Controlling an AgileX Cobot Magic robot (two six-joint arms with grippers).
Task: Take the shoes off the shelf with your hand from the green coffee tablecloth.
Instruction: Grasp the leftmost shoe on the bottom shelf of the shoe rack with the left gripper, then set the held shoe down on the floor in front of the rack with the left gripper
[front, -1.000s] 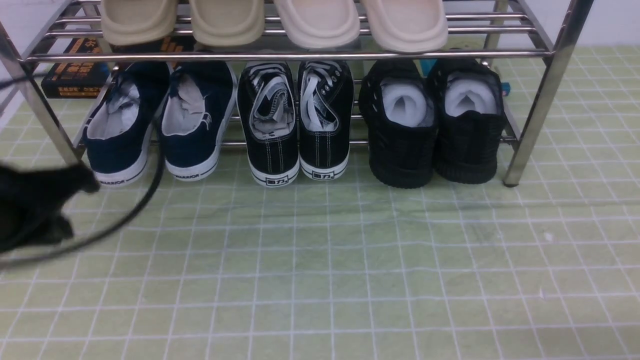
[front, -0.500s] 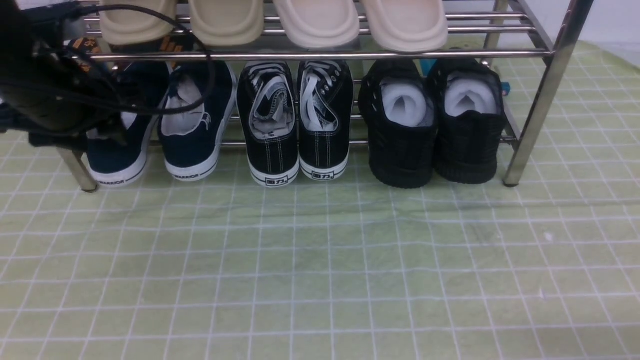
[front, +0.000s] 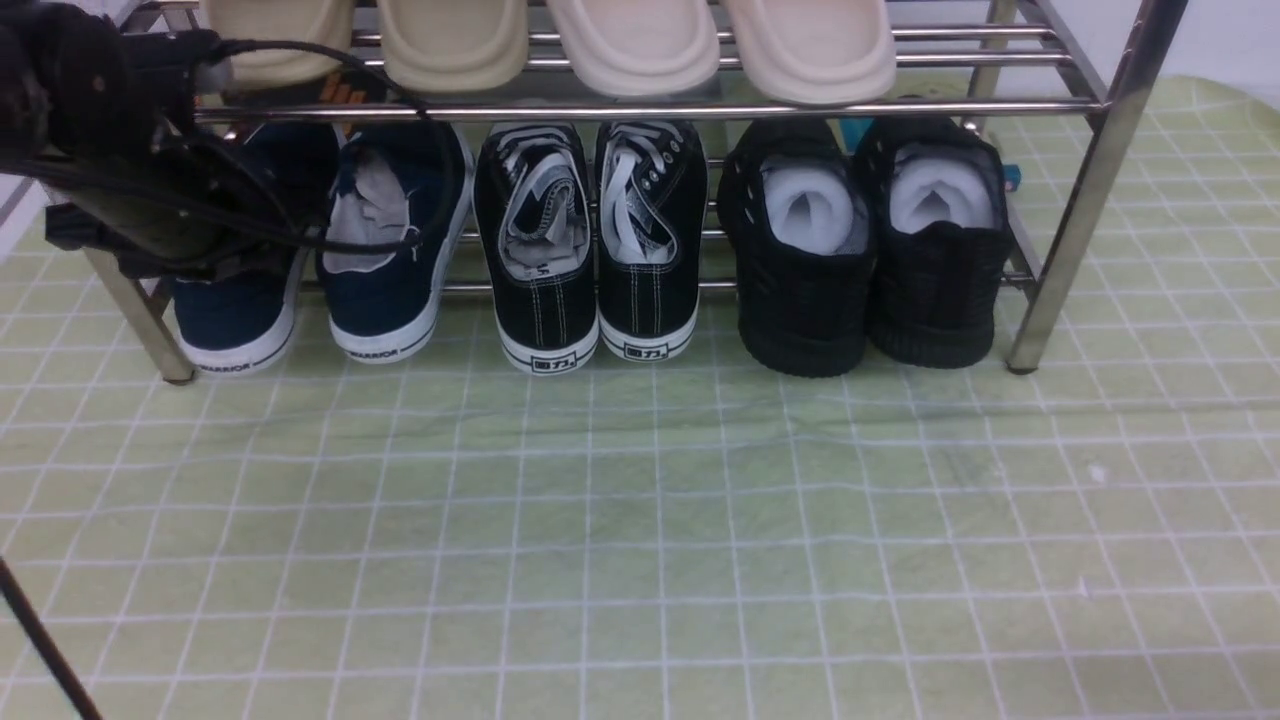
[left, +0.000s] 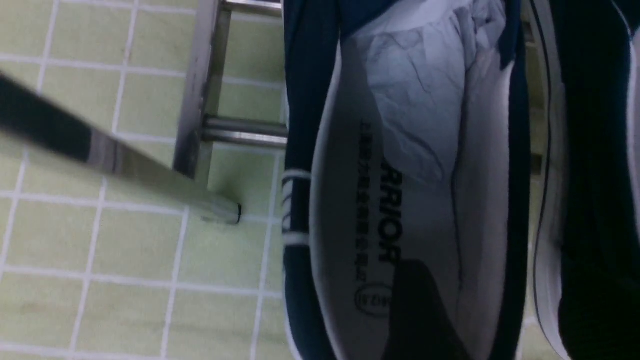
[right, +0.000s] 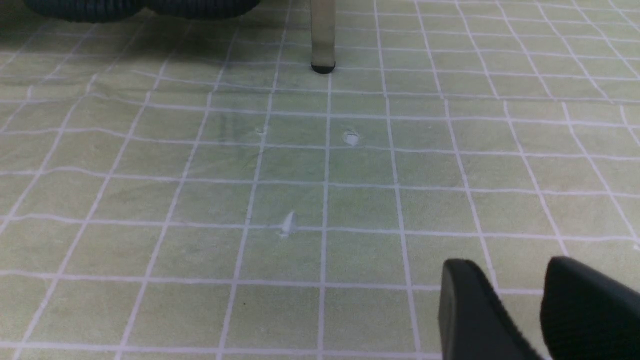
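In the front view, the navy WARRIOR slip-ons (front: 395, 300) sit at the left end of the chrome shoe rack's (front: 650, 110) lower tier, heels facing the robot, which makes their rear edges the easiest part to reach. The left claw (front: 195, 262) is over the outer shoe, probably to take that one first. Black lace-up sneakers (front: 545, 310) and all-black knit shoes (front: 805, 300) share the tier; beige clogs (front: 455, 45) sit above, limiting overhead room.

In the left wrist view, the left claw stands open: one finger (left: 420, 315) overlaps the shoe's mouth, the other lies toward its neighbour. That straddle seems meant to pinch the inner side wall; no grip shows. Paper stuffing (left: 420, 95) fills the front, likely keeping its shape.

In the right wrist view, the right claw (right: 510, 265) is parted, holding nothing, above the green gridded tablecloth (right: 360, 200), seemingly waiting.
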